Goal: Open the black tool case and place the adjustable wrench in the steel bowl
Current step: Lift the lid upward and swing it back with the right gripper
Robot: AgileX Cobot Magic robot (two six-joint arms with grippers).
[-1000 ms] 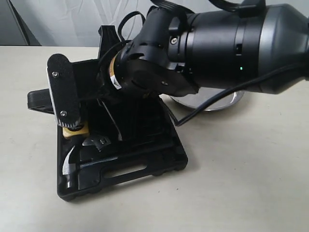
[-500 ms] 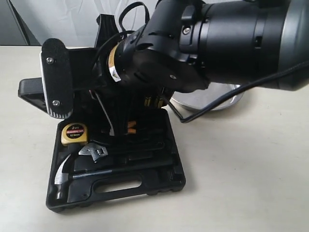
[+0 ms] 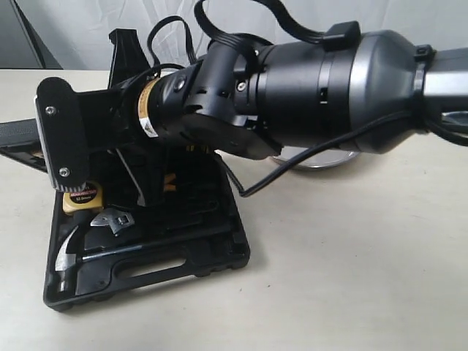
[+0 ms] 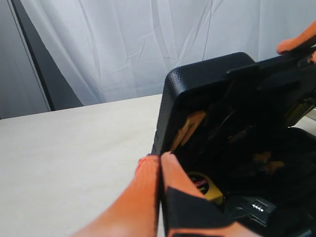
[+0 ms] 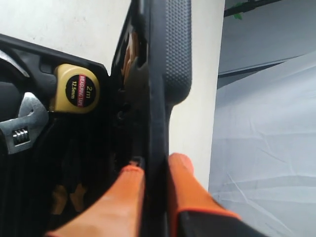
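Observation:
The black tool case point(image 3: 183, 259) lies open at the left of the table. Its lid point(image 5: 170, 49) stands raised, and my right gripper point(image 5: 155, 165) is shut on the lid's edge, one orange finger on each side. The black back of one finger point(image 3: 58, 135) shows in the exterior view. The adjustable wrench point(image 3: 113, 219) lies in the case's base beside the yellow tape measure point(image 3: 79, 197). My left gripper point(image 4: 160, 158) is shut, its tips in the air, clear of the case; nothing shows between them. The steel bowl point(image 3: 325, 157) is mostly hidden behind the right arm.
A claw hammer point(image 3: 69, 256) lies along the base near the handle slot. Orange-handled pliers point(image 5: 66, 197) sit deeper in the case. The thick right arm point(image 3: 329, 95) spans the view above the case and bowl. Bare table lies to the front right.
The right arm has swung left with the lid in its grip, opening it further. The whole case has slid left.

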